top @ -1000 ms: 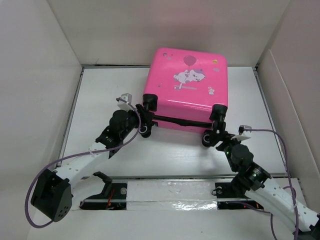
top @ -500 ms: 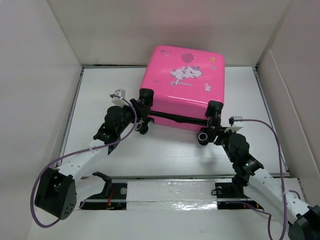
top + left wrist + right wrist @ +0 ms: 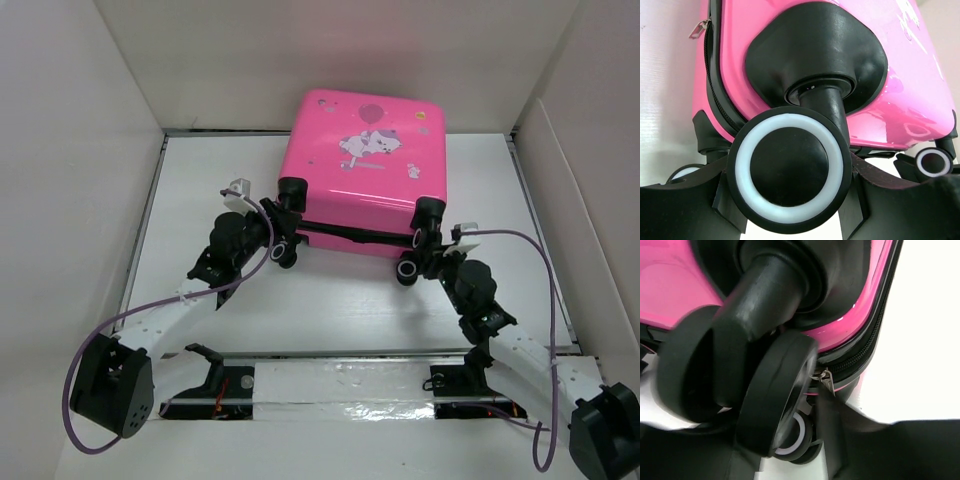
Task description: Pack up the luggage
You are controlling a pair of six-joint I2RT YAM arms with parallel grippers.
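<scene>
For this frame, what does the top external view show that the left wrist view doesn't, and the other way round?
Only the top external view shows the cartoon print on the lid of the luggage and the right arm reaching to its other near corner. Only the left wrist view shows the zipper pull and the white ring on the face of the wheel clamped in the left claw. Both show the pink shell and that wheel.

The left arm [image 3: 165,322] and right arm [image 3: 525,355] share white link shells and black, rounded joint housings. The blocky black left base motor [image 3: 108,385] sits at 7 o'clock, the right base motor [image 3: 605,445] at 5 o'clock. A purple cable [image 3: 553,320] loops beside each arm, and a small white bracket [image 3: 237,188] tops each wrist.
</scene>
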